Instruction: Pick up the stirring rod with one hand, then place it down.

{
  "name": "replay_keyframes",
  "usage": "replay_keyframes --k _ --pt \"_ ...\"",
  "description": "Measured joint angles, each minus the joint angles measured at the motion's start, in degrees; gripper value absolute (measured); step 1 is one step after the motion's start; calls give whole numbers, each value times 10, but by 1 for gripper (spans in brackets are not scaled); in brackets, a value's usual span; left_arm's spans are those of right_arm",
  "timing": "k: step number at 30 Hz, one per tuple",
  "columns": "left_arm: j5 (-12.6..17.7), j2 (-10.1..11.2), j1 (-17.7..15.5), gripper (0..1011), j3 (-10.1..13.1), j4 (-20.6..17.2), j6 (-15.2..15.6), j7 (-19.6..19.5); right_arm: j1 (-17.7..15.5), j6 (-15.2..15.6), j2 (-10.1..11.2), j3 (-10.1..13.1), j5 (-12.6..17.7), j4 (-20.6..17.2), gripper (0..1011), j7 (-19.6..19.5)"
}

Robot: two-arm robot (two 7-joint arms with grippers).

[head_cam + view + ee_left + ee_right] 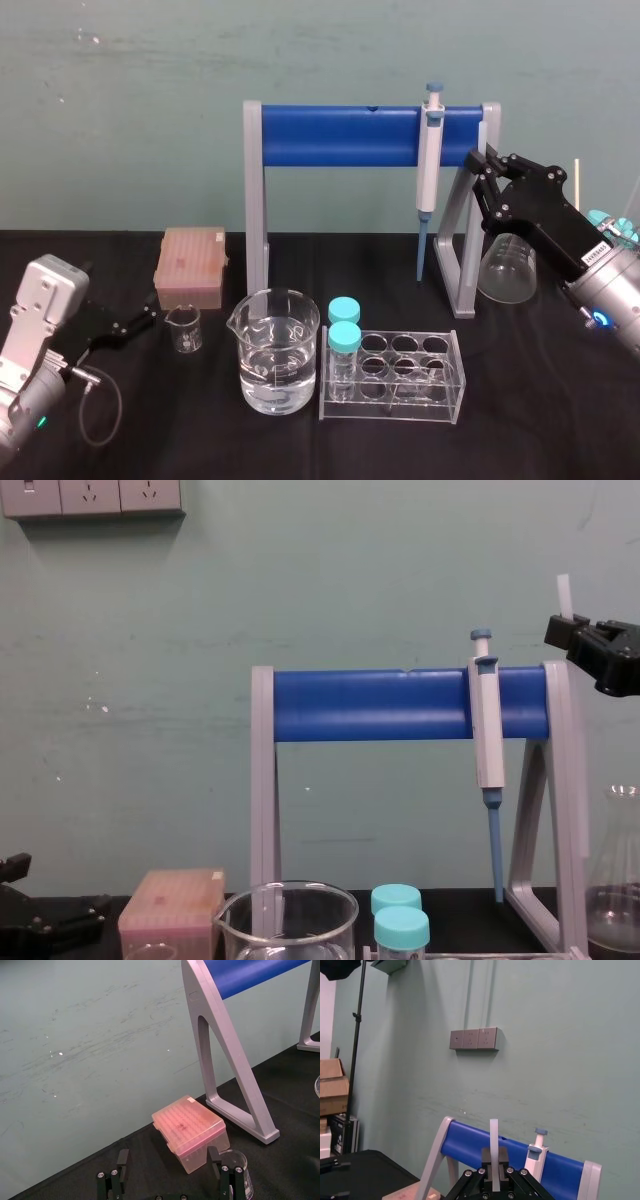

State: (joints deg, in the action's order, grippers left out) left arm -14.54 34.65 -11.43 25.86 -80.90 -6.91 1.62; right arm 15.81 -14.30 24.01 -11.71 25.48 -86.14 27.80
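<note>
The stirring rod (493, 1140) is a thin whitish stick, and my right gripper (493, 1172) is shut on it, one finger on each side. In the chest view the right gripper (562, 630) hangs high at the right, level with the blue bar, and the stirring rod (564, 595) stands upright above it. The head view shows the stirring rod (577, 182) rising between the black gripper fingertips. My left gripper (140, 322) rests low on the black table at the left, open and holding nothing; the left wrist view shows its fingers (216, 1160) spread apart.
A grey stand with a blue bar (340, 137) holds a hanging pipette (430, 160). On the table are a pink tip box (190, 265), a small beaker (185, 328), a large beaker of water (272, 350), a clear tube rack (405, 375) and a flask (505, 268).
</note>
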Motion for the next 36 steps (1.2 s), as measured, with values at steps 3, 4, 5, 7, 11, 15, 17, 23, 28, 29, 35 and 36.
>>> replay_keyframes --k 3,4,5,7,11,15,17,23,28,29,35,36 --pt "0 0 0 1000 0 0 0 0 0 0 -1 1 0 0 70 1" --pt "0 0 0 1000 0 0 0 0 0 0 -1 1 0 0 70 1" --pt "0 0 0 1000 0 0 0 0 -1 0 -1 1 -1 0 70 2" --pt "0 0 0 1000 0 0 0 0 -2 1 -1 2 -1 0 70 2" --pt "0 0 0 1000 0 0 0 0 -5 1 -1 2 -1 -2 70 3" --pt "0 0 0 1000 0 0 0 0 -7 2 -1 3 0 -5 70 5" --pt "0 0 0 1000 0 0 0 0 -7 2 -1 3 0 -5 70 5" --pt "0 0 0 1000 0 0 0 0 -9 2 -1 3 0 -8 70 6" --pt "0 0 0 1000 0 0 0 0 -10 2 -1 2 0 -9 70 6" --pt "0 0 0 1000 0 0 0 0 -11 2 -1 2 0 -9 70 6" --pt "0 0 0 1000 0 0 0 0 -12 2 -1 2 0 -10 70 6" --pt "0 0 0 1000 0 0 0 0 -12 2 -1 2 0 -10 70 6"
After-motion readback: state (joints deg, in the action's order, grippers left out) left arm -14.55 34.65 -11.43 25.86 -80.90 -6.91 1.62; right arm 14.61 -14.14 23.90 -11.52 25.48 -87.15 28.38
